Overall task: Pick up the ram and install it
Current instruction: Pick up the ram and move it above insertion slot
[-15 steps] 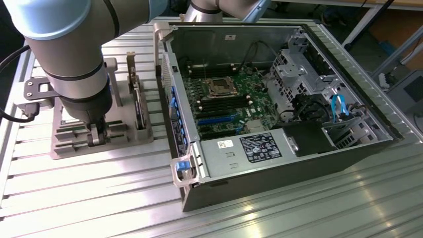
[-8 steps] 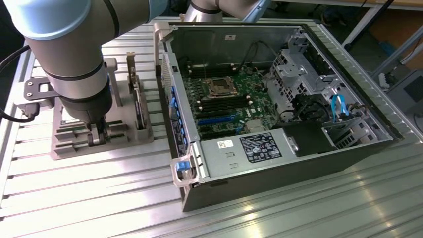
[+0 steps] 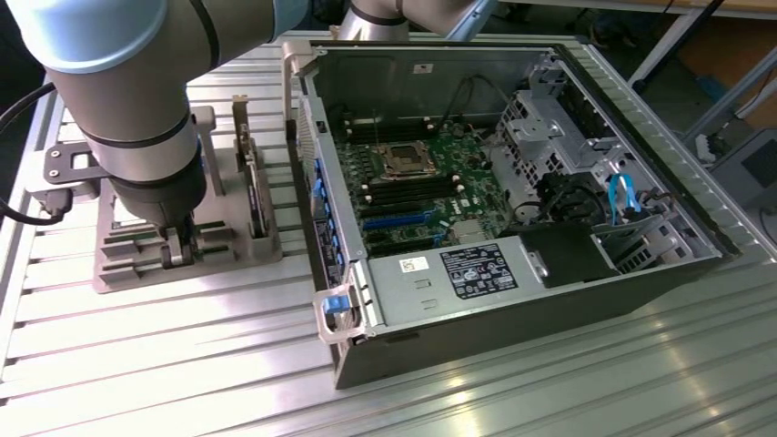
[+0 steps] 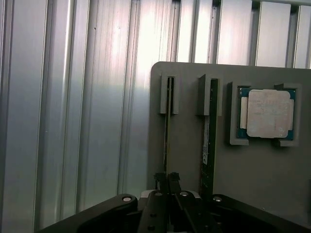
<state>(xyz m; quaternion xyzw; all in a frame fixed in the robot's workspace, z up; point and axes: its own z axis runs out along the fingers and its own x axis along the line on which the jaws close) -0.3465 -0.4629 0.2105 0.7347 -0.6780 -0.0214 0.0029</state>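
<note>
The ram stands on its edge in a slot of the grey holder, seen as a thin dark strip. My gripper sits over its middle, and both fingertips press against the stick from either side, so it is shut on the ram. The stick still rests in its slot. In the exterior view my gripper points straight down into the grey holder at the exterior view's left, beside the open computer case.
A second memory stick stands in the neighbouring slot, and a square silver processor chip lies in a recess beyond it. An expansion card stands upright in the holder. The case's motherboard lies exposed. Ribbed aluminium table surrounds everything.
</note>
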